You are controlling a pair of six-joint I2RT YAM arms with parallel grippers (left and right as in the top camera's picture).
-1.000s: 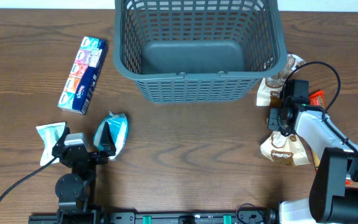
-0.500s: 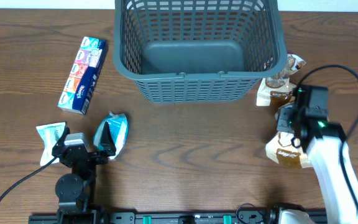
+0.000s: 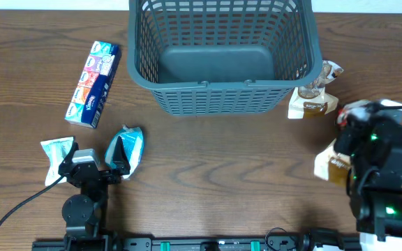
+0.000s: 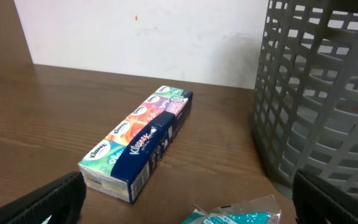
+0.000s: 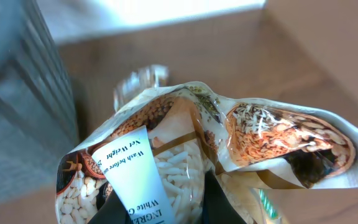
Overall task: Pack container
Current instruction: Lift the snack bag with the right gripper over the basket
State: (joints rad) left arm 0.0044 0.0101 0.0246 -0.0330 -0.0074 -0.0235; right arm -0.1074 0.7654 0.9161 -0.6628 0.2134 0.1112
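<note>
— Where is the container?

— Your container (image 3: 208, 97) sits at the far middle of the table (image 3: 222, 174), upright, with its solid bottom bare. From your left wrist view, its slotted wall (image 4: 322, 106) fills the right side.

— And my right hand?

— Your right gripper (image 5: 211, 205) is clamped tight on a bean packet (image 5: 197, 155). From overhead, that packet (image 3: 330, 164) pokes out from under the arm, to the right of the container and nearer you — not over it. A second packet (image 3: 315, 94) lies just beside the container's front right corner.

— The left?

— Your left gripper (image 3: 94, 166) is spread wide and holds nothing. A teal packet (image 3: 128, 148) lies well below its right finger, and a white-and-green packet (image 3: 56, 152) lies below its left. The tissue pack (image 3: 93, 84) lies further back, left of the container and apart from it.
</note>
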